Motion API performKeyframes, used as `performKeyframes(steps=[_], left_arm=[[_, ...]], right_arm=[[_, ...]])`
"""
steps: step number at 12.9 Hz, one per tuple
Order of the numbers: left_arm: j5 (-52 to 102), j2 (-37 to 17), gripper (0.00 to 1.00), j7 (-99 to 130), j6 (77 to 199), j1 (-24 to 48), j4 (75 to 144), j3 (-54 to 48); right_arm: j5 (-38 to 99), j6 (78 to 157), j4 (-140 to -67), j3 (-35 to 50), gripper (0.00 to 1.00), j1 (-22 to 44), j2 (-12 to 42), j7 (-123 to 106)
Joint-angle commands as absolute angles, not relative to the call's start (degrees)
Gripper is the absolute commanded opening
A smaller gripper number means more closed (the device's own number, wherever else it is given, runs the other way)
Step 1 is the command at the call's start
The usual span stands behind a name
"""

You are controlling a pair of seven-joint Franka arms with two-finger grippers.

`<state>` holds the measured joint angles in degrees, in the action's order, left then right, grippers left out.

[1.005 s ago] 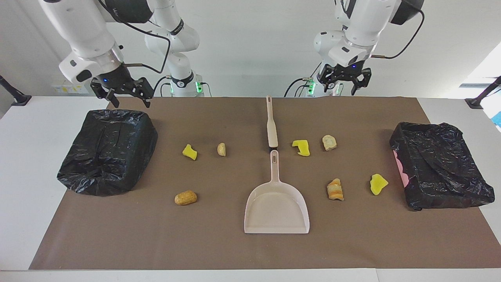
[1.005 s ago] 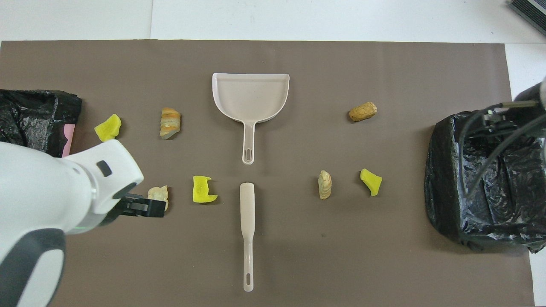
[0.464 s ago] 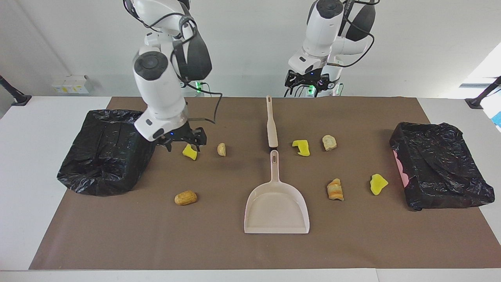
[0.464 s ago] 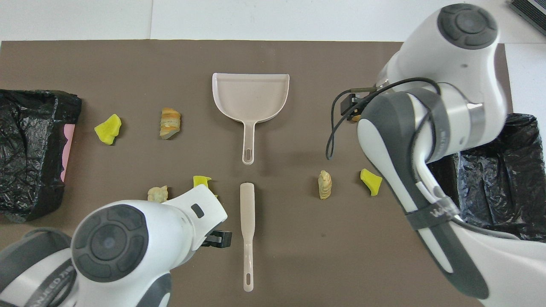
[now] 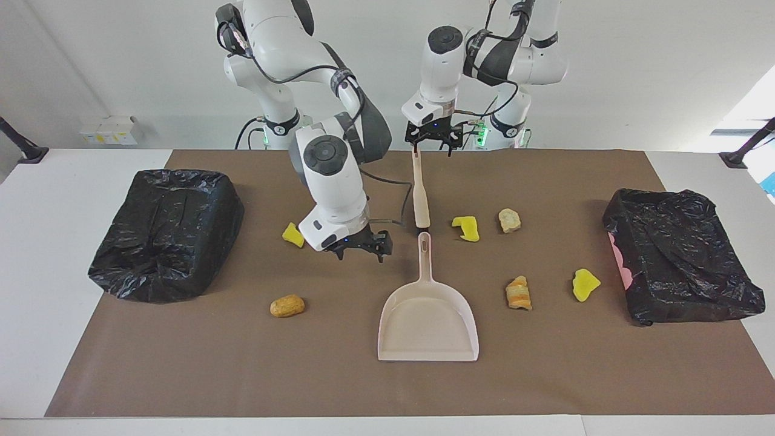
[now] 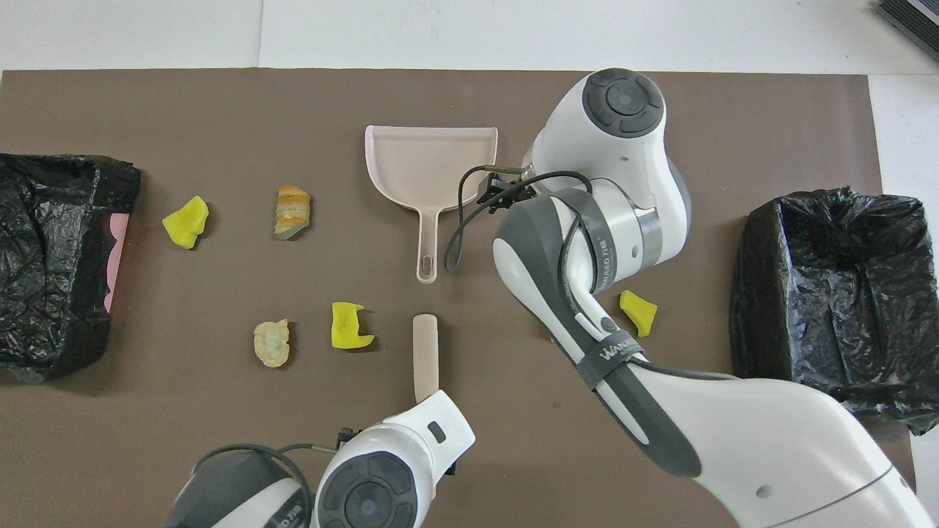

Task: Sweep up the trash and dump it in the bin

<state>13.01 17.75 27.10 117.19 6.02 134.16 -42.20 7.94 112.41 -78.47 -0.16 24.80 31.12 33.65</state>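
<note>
Desk (image 5: 36,254) with brown mat (image 5: 242,375). Two black-bagged bins: one (image 5: 166,233) at the right arm's end, one (image 5: 681,263) at the left arm's end.

Beige dustpan (image 5: 428,324) mid-mat, handle pointing to 12 o'clock in the facing view; brush (image 5: 419,194) in line with it, nearer the robots.

Right tool (image 5: 361,249) spread wide, holding nothing, over the mat at roughly 9 o'clock from the dustpan handle.

Left tool (image 5: 433,147) wide apart, empty, over the brush handle's tip; can't tell if touching.

Trash (image 5: 287,306), six lumps visible, all on the mat: tan one at 9 o'clock of the pan, yellow (image 5: 293,235) beside the right arm; yellow (image 5: 466,227) and tan (image 5: 509,220) at 1 o'clock, striped tan (image 5: 519,293) and yellow (image 5: 585,284) at 3 o'clock.
</note>
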Motion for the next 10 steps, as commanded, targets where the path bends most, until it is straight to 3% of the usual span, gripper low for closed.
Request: performKeyframes(steps=[1, 3, 5, 7, 10], left_arm=[[13.97, 16.72, 1.00, 29.44, 123.91, 6.50, 138.51, -45.25], [13.97, 12.50, 0.89, 31.19, 127.77, 6.50, 139.30, -47.02], [13.97, 8.98, 0.69, 31.03, 129.72, 6.50, 139.39, -47.11], [13.89, 8.88, 0.68, 31.03, 128.50, 6.42, 139.31, -47.11], [13.36, 9.05, 0.55, 31.11, 127.27, 6.33, 138.61, -47.11]], right_arm=[[9.49, 115.04, -76.20, 0.53, 1.00, 26.19, 33.83, 39.37], [9.41, 116.89, -76.12, 0.70, 1.00, 28.81, 35.41, 39.81], [9.32, 117.42, -76.03, 0.70, 1.00, 29.79, 36.03, 40.43], [8.88, 118.12, -76.11, 0.70, 1.00, 31.37, 36.30, 40.78], [8.61, 119.87, -76.38, 0.62, 0.99, 32.78, 37.18, 42.62]])
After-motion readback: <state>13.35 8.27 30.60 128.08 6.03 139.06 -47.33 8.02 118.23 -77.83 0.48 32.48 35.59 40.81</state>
